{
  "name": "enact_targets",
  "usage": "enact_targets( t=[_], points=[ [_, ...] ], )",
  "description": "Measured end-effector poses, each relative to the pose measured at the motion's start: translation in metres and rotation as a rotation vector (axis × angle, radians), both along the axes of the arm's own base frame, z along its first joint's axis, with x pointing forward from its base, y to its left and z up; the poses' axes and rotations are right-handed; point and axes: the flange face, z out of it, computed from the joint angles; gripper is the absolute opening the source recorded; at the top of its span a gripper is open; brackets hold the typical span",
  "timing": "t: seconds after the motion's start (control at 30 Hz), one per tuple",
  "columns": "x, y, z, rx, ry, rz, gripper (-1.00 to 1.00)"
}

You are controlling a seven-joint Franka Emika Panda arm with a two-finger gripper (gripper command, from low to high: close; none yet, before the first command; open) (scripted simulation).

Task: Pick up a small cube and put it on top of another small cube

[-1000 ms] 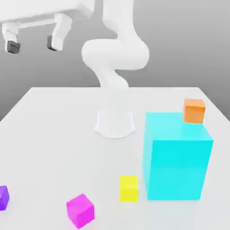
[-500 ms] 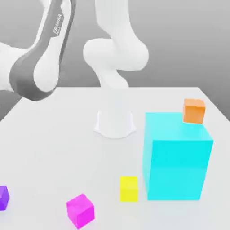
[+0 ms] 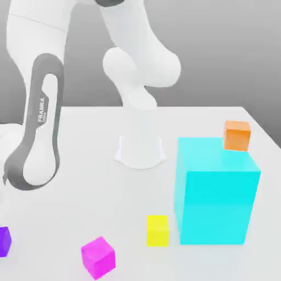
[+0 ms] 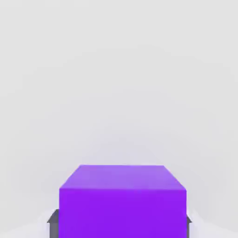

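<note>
Lowered since the earlier exterior views, the white and grey robot arm has been brought down at the exterior view's left, where its hand had been carried high above the pale, smooth tabletop. The large, plain cyan block has been left undisturbed, set towards the tabletop's side edge at the exterior view's right. By the two-finger gripper, whose fingers were seen spread wide in the earliest view, the small plain purple cube is now closely flanked on opposite sides, and it is judged to be gripped. The cube has not been visibly shifted; it is seen at the exterior view's left border, nearer the front of the tabletop than its far edge. The small plain orange cube, its intended support, is still perched on the block's top, at the far corner on the exterior view's right. The small magenta-pink cube and the small yellow cube have likewise been left in place. With the grasp apparently made, a lift should be called for next, high enough for the block to be cleared; the perched cube could be knocked off if it is approached too low.
</note>
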Motion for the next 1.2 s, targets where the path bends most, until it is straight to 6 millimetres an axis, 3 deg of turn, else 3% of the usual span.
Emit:
enact_targets(
  t=[0.1,0.17,0.33,0.4,0.5,0.63,0.73,0.87,1.0,1.13,1.17,1.2],
  points=[
    [0.0,0.0,0.039,0.001,0.0,0.001,-1.0],
    [0.018,0.029,0.065,0.011,-0.009,0.094,-1.0],
    [0.063,0.143,0.13,0.039,-0.031,0.449,-1.0],
    [0.075,0.207,0.155,0.048,-0.036,0.629,-1.0],
    [0.073,0.287,0.189,0.057,-0.042,0.866,-1.0],
    [0.049,0.365,0.232,0.06,-0.044,1.135,-1.0],
    [0.018,0.427,0.26,0.056,-0.039,1.359,-1.0],
    [-0.038,0.499,0.291,0.041,-0.027,1.658,-1.0],
    [-0.107,0.553,0.315,0.015,-0.007,1.948,-1.0],
    [-0.122,0.563,0.272,0.008,-0.002,2.012,-1.0],
    [-0.123,0.563,0.261,0.007,-0.002,2.014,1.0],
    [-0.123,0.563,0.261,0.007,-0.002,2.014,1.0]
  ],
)
